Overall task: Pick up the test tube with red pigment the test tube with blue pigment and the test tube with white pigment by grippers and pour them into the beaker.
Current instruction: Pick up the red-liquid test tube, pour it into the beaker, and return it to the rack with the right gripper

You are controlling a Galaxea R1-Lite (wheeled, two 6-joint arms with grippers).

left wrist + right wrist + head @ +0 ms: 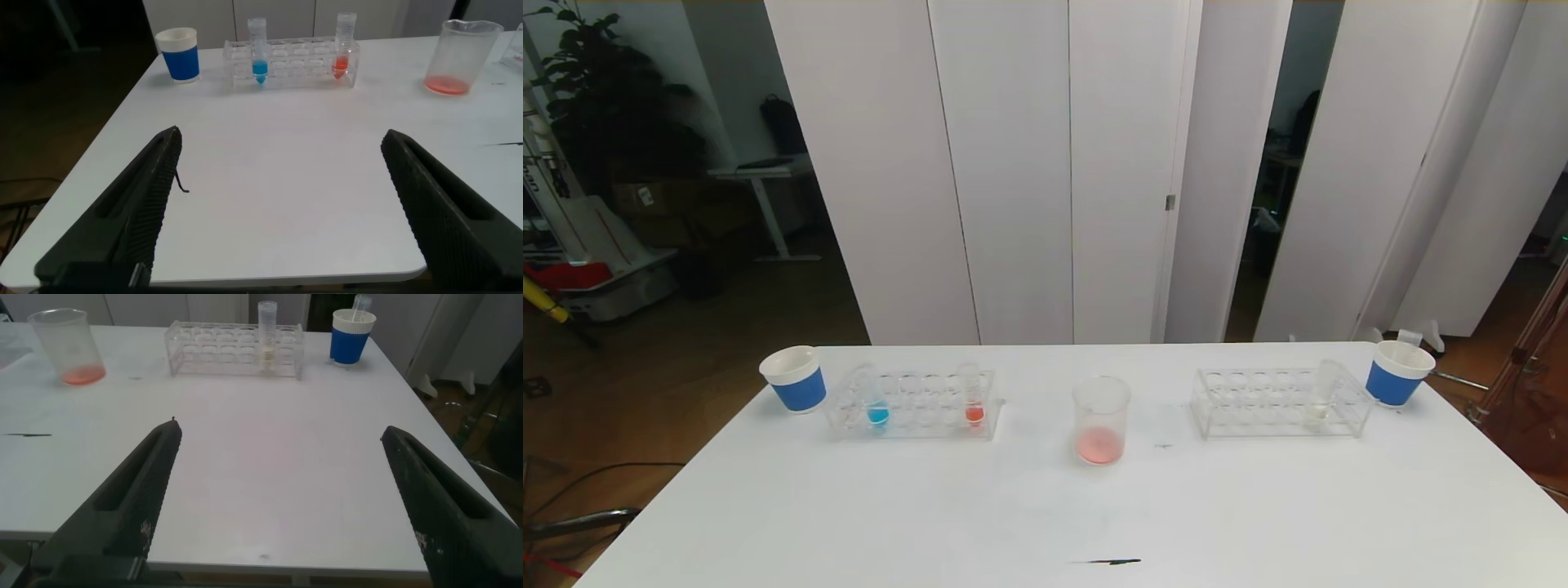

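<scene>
You're between pours: both tools hang released over the near worktop edge — left tool [278, 204], right tool [278, 498] — holding nothing. The beaker [1101, 420], centre, already has pinkish liquid. Blue tube [876, 400] and red tube [973, 396] stand in the left rack [915, 404], white tube [1319, 396] in the right rack. Next, prob. left arm: reach far, clamp the blue tube below its rim, lift straight.

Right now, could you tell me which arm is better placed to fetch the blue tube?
Probably the left. The blue tube stands in the rack on the robot's left of the beaker, and the open left end effector faces it; the right end effector faces the other rack.
</scene>
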